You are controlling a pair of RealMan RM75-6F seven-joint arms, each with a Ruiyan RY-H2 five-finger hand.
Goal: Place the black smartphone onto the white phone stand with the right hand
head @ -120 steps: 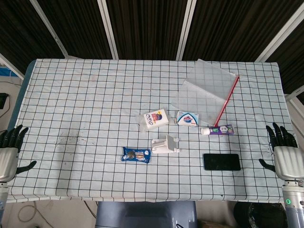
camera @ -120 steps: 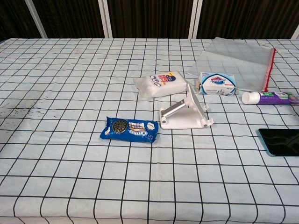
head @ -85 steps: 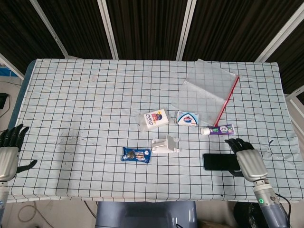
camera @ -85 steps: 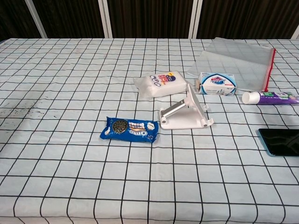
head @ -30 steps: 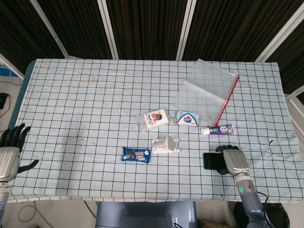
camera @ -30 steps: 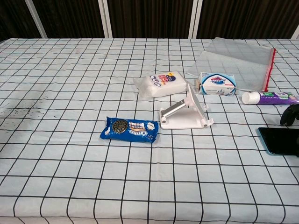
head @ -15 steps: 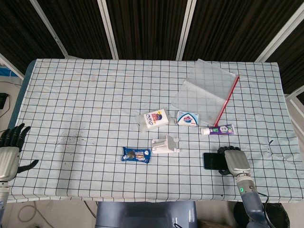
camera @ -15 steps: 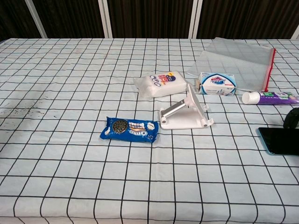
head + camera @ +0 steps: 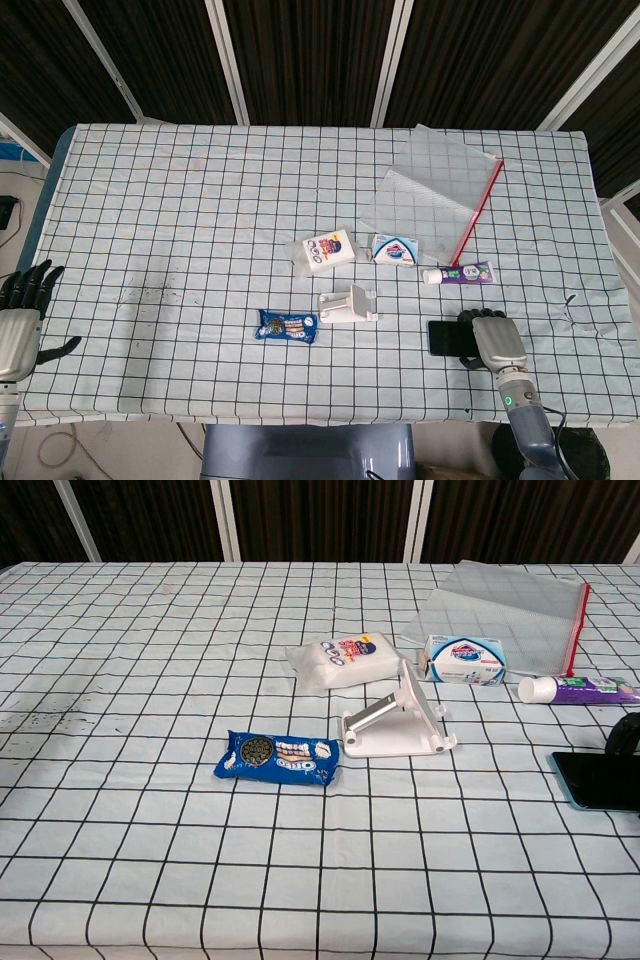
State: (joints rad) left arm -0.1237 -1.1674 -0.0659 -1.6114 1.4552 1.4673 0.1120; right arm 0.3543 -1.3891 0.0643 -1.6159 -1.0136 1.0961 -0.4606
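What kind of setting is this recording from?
Probably a robot test bench, not a home: a table under a checked cloth, small goods like a biscuit packet and toothpaste, and dark slatted panels behind.

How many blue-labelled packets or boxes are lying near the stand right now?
3. The cookie packet lies left of the white phone stand; the tissue pack and the small box lie beyond it. None seems hidden.

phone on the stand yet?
No, the black smartphone lies flat on the tablecloth right of the empty white phone stand.
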